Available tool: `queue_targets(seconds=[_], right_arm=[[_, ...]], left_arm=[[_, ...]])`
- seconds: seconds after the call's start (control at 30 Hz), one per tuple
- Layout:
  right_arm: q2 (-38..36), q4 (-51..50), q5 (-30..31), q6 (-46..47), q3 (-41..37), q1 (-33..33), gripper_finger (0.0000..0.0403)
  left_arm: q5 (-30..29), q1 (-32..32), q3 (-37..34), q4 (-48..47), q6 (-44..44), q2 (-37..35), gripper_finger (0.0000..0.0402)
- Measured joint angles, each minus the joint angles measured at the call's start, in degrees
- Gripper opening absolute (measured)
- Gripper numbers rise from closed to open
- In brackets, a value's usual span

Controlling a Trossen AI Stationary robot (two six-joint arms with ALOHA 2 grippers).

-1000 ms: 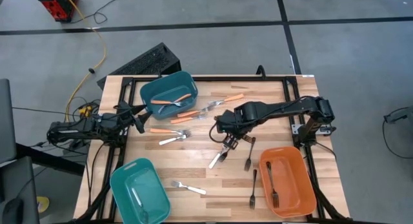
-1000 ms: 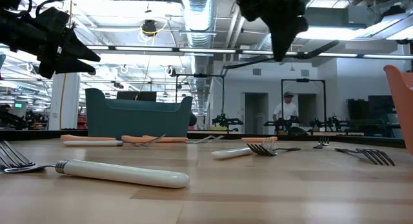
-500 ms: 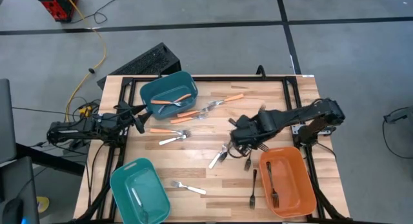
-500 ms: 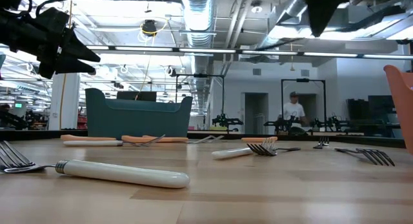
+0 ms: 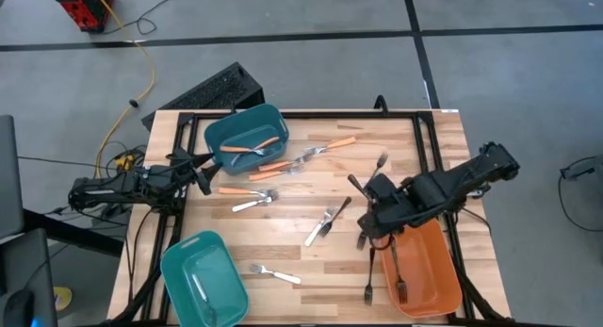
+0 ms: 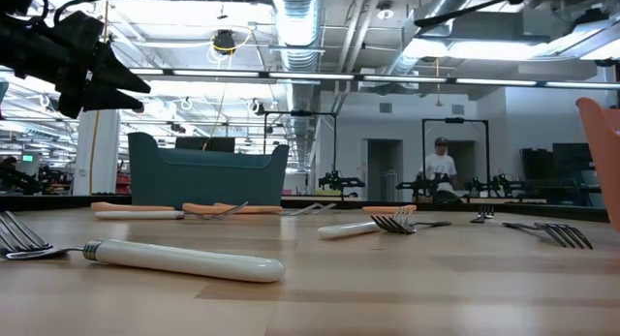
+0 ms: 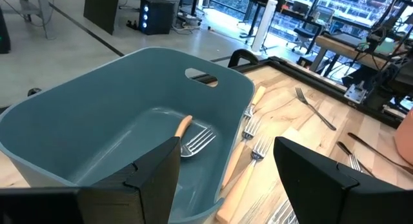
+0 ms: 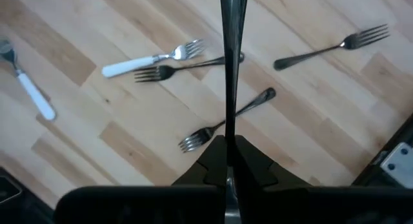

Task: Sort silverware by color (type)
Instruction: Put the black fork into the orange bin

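Right gripper (image 8: 227, 161) jaws clamped on a black fork (image 8: 231, 56); left gripper (image 7: 222, 179) jaws apart, apparently empty. No legible writing.

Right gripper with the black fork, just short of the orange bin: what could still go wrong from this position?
The right gripper pinches the black fork around its middle, so it could swing or slip out. It hangs beside the orange bin, not yet over it; releasing now would likely drop it among the loose forks on the table. Either free end could also catch the bin's rim.
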Motion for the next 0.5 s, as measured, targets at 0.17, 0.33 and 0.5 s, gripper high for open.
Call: queue_targets(seconds=[0.17,0.33,0.5], right_arm=[[0.0,0.0,0.0,4.9,0.0,3.2,0.0029],[0.1,0.0,0.0,11.6,0.0,7.3,0.0032],[0.1,0.0,0.0,18.5,-0.3,11.2,0.0030]], left_arm=[[0.0,0.0,0.0,0.0,0.0,0.0,0.0235],[0.0,0.0,0.0,0.0,0.0,0.0,0.0235],[-0.2,0.0,0.0,0.0,0.0,0.0,0.0235]])
